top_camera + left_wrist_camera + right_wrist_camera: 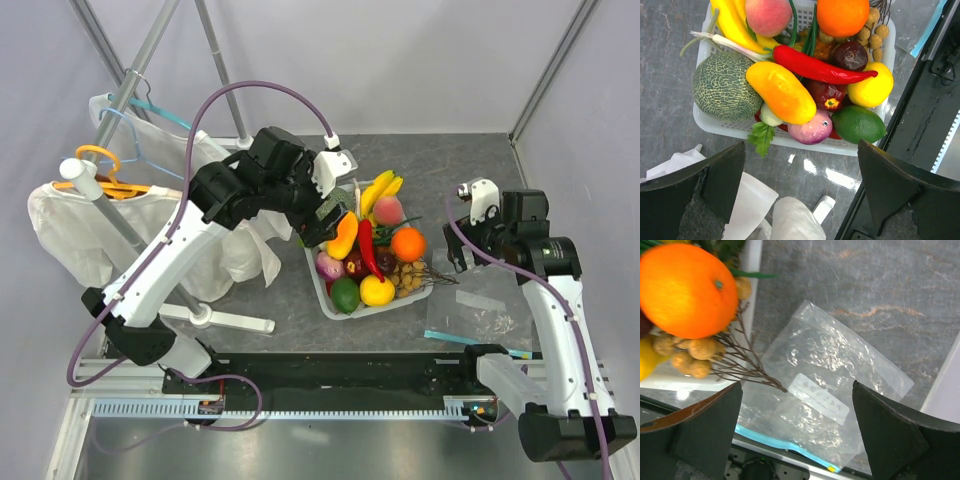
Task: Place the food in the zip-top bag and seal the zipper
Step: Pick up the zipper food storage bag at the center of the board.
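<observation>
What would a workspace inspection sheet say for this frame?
Surface: grey stone-look table.
Job's things: food piled in white tray; zip-top bag flat, looks empty, right of tray; zipper at near edge.
Clutter: white garments and hangers on rack, left.
Hands: left hand open above tray; right hand open above bag; both empty.
Cables: purple cables looping along arms.
Surroundings: grey panels, metal poles.
</observation>
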`<action>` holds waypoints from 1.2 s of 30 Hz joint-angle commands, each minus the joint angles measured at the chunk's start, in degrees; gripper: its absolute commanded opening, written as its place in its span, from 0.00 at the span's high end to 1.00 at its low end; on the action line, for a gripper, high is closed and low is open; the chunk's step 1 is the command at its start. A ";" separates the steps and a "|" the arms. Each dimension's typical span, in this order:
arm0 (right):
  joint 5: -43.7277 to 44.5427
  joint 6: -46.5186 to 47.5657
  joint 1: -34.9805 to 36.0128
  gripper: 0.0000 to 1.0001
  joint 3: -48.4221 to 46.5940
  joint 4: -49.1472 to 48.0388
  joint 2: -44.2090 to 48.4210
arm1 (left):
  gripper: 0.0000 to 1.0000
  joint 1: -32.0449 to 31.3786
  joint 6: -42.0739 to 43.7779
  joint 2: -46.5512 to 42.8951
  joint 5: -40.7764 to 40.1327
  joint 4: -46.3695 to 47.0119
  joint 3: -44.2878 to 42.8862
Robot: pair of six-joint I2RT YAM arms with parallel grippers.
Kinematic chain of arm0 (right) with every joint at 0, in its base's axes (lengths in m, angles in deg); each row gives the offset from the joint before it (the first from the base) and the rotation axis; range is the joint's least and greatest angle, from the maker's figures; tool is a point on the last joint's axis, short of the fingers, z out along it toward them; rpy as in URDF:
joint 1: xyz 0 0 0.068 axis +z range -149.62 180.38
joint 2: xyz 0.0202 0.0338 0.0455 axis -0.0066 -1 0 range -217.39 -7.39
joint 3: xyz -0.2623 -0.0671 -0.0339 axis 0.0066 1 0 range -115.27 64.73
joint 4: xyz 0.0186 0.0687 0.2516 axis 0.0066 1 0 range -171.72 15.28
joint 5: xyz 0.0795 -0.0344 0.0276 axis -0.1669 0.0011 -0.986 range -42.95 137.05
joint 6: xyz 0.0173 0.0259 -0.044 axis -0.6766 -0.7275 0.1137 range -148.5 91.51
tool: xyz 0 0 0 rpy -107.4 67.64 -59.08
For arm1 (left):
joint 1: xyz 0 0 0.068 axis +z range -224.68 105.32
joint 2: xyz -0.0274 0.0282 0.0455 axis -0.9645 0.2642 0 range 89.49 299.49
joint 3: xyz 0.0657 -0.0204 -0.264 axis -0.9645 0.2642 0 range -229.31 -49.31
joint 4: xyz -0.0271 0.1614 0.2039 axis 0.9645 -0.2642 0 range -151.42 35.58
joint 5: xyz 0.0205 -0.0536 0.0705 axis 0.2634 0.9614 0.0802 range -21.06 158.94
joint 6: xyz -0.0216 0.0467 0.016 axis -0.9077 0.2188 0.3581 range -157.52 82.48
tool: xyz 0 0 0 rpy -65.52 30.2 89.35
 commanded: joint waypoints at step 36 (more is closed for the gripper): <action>2.13 28.96 -21.71 0.51 10.10 -28.21 -44.46 | 0.00 -0.27 1.77 -1.01 14.13 9.80 8.23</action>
